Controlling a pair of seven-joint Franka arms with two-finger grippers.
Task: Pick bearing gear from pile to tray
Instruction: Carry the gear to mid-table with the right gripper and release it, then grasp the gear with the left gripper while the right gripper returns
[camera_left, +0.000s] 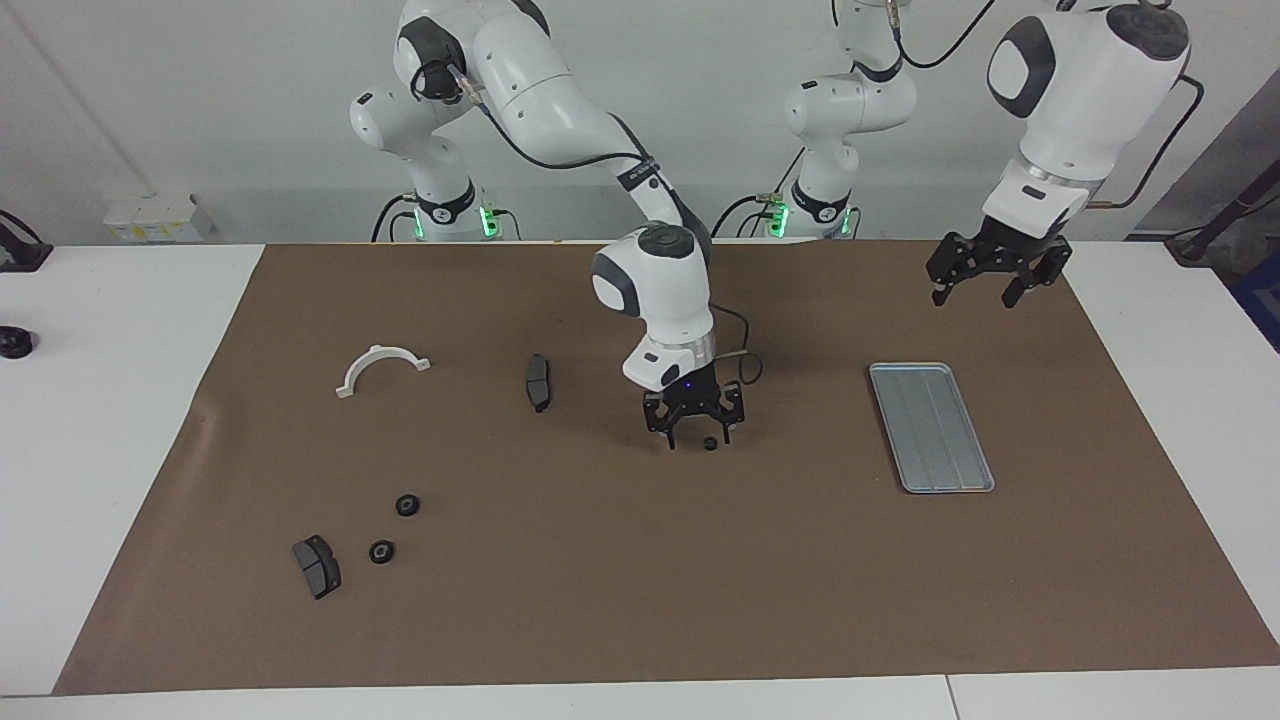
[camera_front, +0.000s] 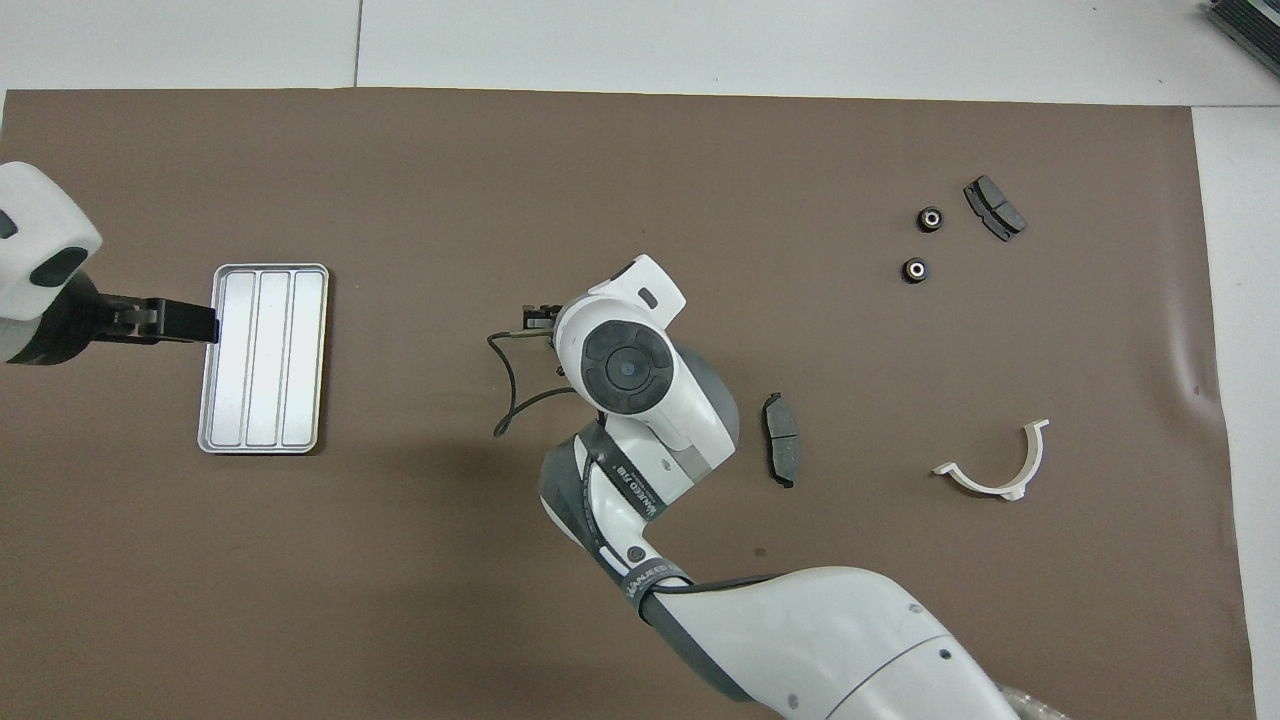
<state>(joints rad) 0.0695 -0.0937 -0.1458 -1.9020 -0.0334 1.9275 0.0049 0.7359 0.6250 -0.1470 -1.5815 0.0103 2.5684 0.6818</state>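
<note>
The right pincer (camera_left: 696, 436) is hanging low over the middle of the brown-covered desk (camera_left: 640, 600), fingers spread, with a small black round gear (camera_left: 709, 443) lying on the mat between its tips; its white arm is blocking the approach from the robots' end. A dark grey brake pad (camera_left: 538, 382) is lying near it, toward the right arm's end. Open mat is lying between the gear and the flat ridged silver-grey metal tray (camera_left: 931, 427). The left pincer (camera_left: 985, 288) is hanging open above the mat beside the tray's nearer end. Two black gears (camera_left: 406, 505) (camera_left: 381, 551), another grey pad (camera_left: 317, 565) and a white half-ring piece (camera_left: 381, 367) are sitting well apart from this lane.
</note>
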